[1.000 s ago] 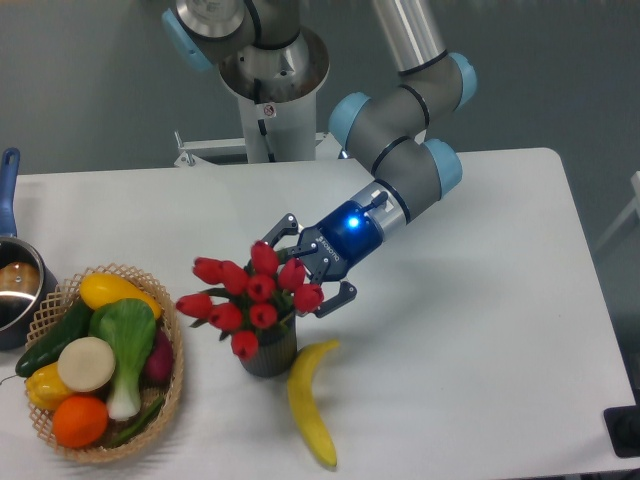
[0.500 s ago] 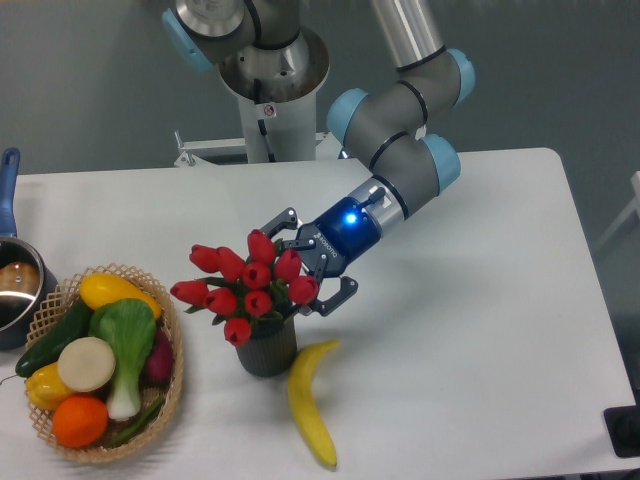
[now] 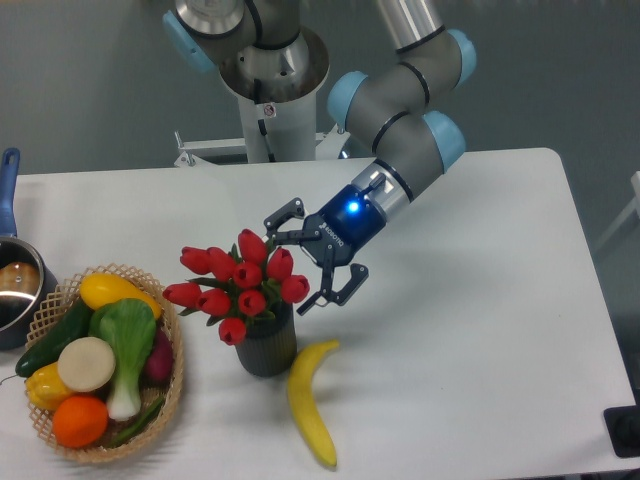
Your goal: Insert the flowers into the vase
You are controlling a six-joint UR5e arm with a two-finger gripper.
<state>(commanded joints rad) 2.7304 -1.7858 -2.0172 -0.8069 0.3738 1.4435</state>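
The flowers (image 3: 238,288), a bunch of red tulip buds with green leaves, stand in the vase (image 3: 267,346), a short dark grey ribbed cylinder near the table's front middle. The buds spread wider than the vase mouth and lean left. My gripper (image 3: 297,258) hovers just right of the buds and above the vase. It is open, with its fingers spread wide, and nothing lies between them. One finger (image 3: 284,214) points left and the other (image 3: 340,287) points down.
A yellow banana (image 3: 310,402) lies right of the vase. A woven basket (image 3: 172,400) of vegetables and fruit sits at the front left. A pot with a blue handle (image 3: 14,282) is at the left edge. The robot base (image 3: 268,90) stands behind.
The gripper has opened and let go of the flowers, then drawn back slightly to the right. The bunch has shifted slightly left.
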